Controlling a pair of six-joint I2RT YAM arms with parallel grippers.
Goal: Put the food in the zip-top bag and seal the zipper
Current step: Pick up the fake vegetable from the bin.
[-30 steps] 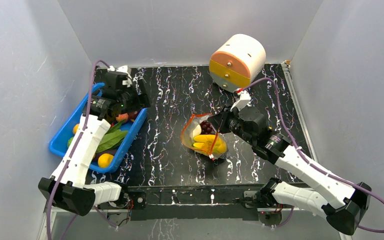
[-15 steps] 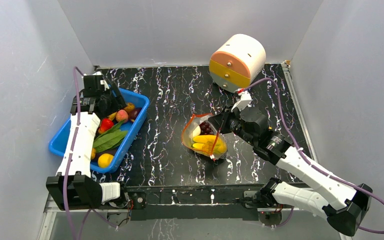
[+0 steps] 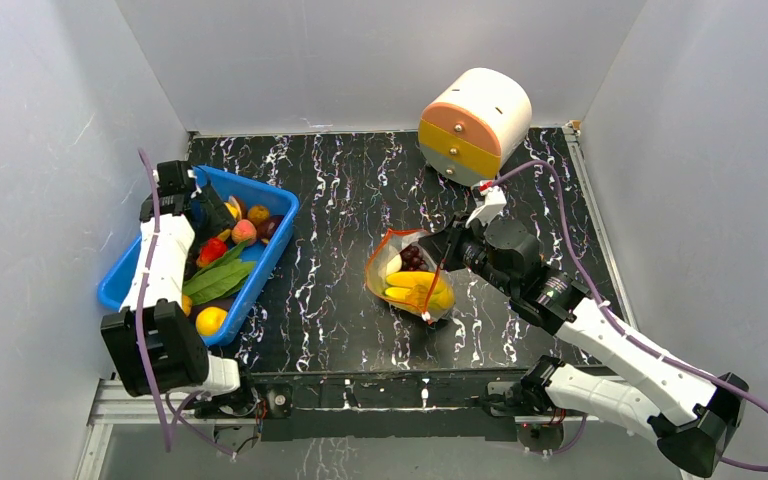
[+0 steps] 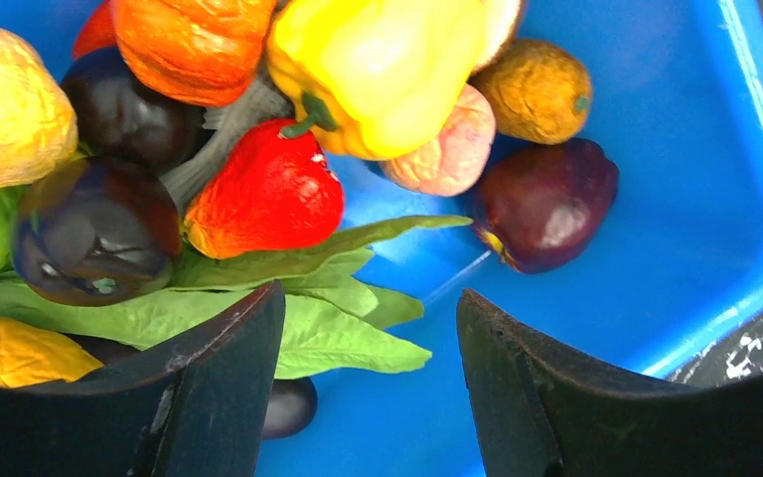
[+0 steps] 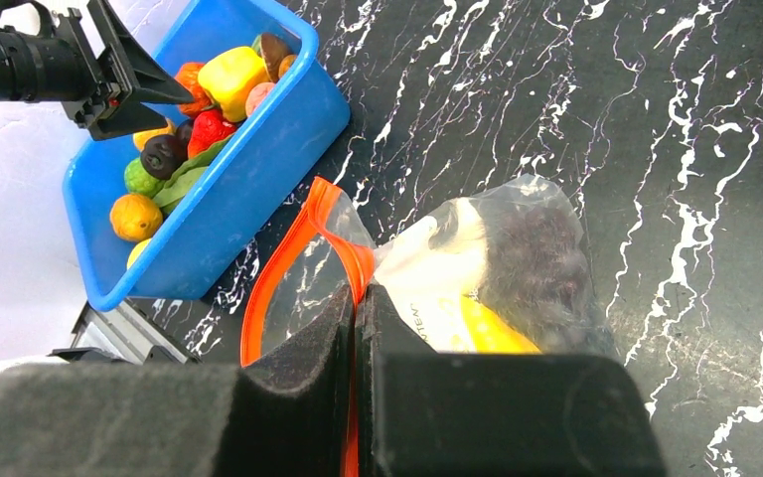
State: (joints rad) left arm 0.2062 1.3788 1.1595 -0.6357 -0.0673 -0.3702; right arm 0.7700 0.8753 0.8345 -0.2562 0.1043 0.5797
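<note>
Crinkly clear zip-top bag (image 3: 412, 283) lies mid-tabletop, its contents blurred behind the film; the right pincer (image 5: 356, 298) is clamped on its zipper (image 5: 356, 263). At the left edge, the left pincer (image 4: 370, 333) gapes empty over food (image 4: 270, 194) in the blue bin (image 4: 700, 149), several pieces cropped.

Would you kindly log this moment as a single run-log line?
left gripper: open over blue bin | right gripper: shut on zipper | zip-top bag: mouth open, banana, grapes inside
</note>
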